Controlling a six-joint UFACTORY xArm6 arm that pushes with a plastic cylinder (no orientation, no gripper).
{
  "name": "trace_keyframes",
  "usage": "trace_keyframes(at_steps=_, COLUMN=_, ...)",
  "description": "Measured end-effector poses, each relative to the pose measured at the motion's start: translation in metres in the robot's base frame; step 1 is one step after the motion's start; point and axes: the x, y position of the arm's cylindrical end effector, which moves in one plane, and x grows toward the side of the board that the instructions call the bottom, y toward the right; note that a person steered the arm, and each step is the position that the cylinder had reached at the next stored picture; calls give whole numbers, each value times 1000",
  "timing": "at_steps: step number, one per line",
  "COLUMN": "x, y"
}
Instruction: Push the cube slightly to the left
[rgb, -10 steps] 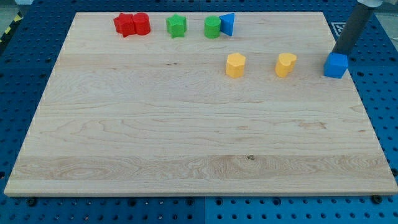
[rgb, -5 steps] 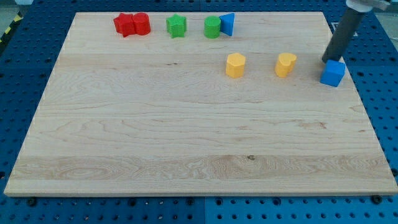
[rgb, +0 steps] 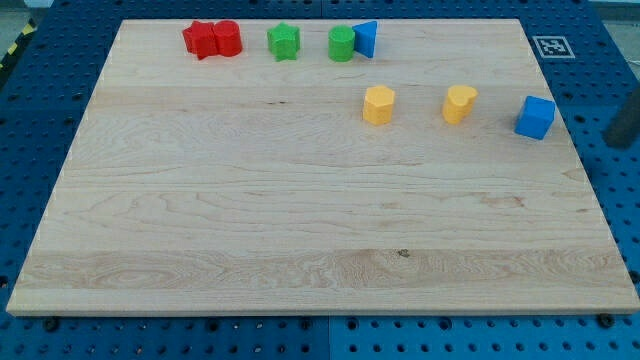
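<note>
The blue cube (rgb: 535, 117) sits near the right edge of the wooden board (rgb: 300, 220), turned a little askew. My rod shows only as a dark blurred shape at the view's far right, off the board over the blue pegboard. My tip (rgb: 621, 146) is to the right of the cube and slightly below it, well apart from it and touching no block.
A yellow heart-like block (rgb: 459, 103) and a yellow hexagon (rgb: 379, 104) lie left of the cube. Along the top are a red star (rgb: 200, 40), red cylinder (rgb: 228, 38), green star (rgb: 284, 42), green cylinder (rgb: 342, 44) and blue triangle (rgb: 366, 38). A marker tag (rgb: 551, 46) is at the top right corner.
The rod stood at the cube's upper edge, nudged it slightly left and down while turning it, then swung away to the right, off the board.
</note>
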Motion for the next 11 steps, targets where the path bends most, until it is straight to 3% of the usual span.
trace_keyframes(at_steps=2, x=11, y=-49)
trace_keyframes(at_steps=11, x=-25, y=-74)
